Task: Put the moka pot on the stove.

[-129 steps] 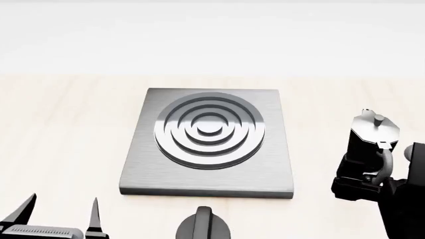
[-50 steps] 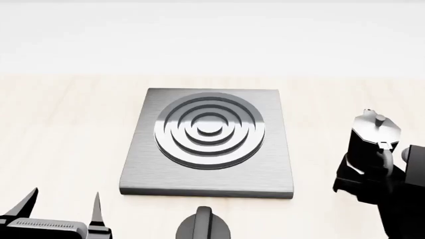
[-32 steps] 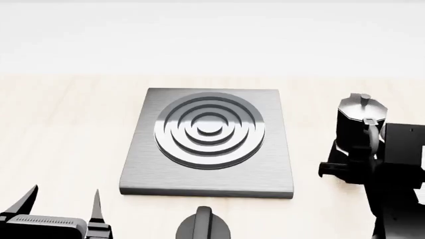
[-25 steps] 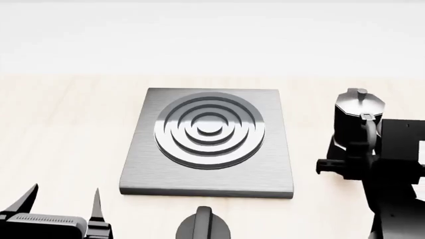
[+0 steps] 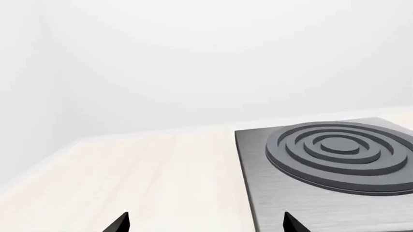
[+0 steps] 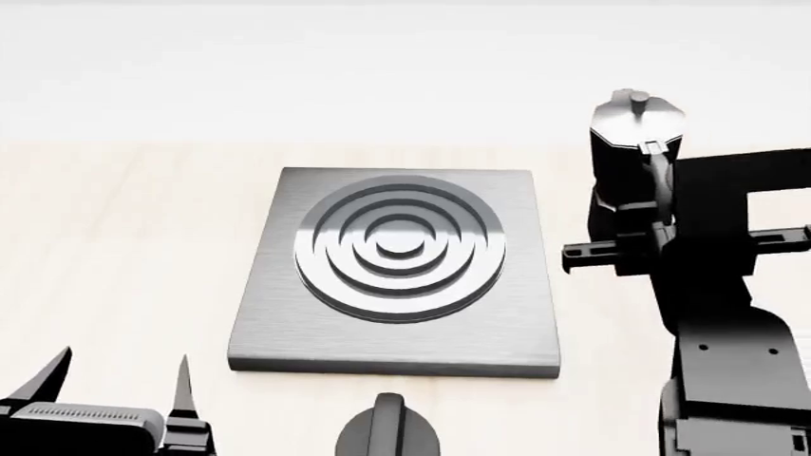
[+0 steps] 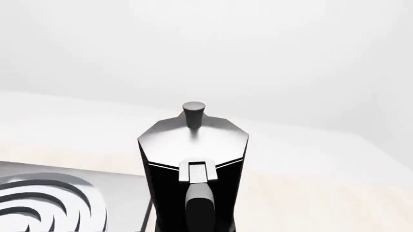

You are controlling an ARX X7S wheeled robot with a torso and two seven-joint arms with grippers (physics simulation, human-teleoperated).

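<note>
The moka pot (image 6: pixel 633 142) hangs upright in the right gripper (image 6: pixel 630 245), whose jaws are closed on its lower body, to the right of the stove (image 6: pixel 399 271) and just past that slab's far right corner; it appears lifted clear of the pale wooden table (image 6: pixel 127 247). Between pot and ring burner (image 6: pixel 399 249) nothing stands in the way. A short black knob (image 6: pixel 386 432) sits at the near edge, in front of the stove and well apart from the pot. The left gripper (image 6: pixel 121 389) hovers at the near left over bare table with its two pointed fingers spread and nothing between them. The right wrist view alone shows the pot's silver lid (image 7: pixel 193 133) and black handle (image 7: pixel 200 203) close up, with the stove low beside it. The left wrist view shows the stove's left edge (image 5: pixel 248 174) and the burner rings, but no pot.
</note>
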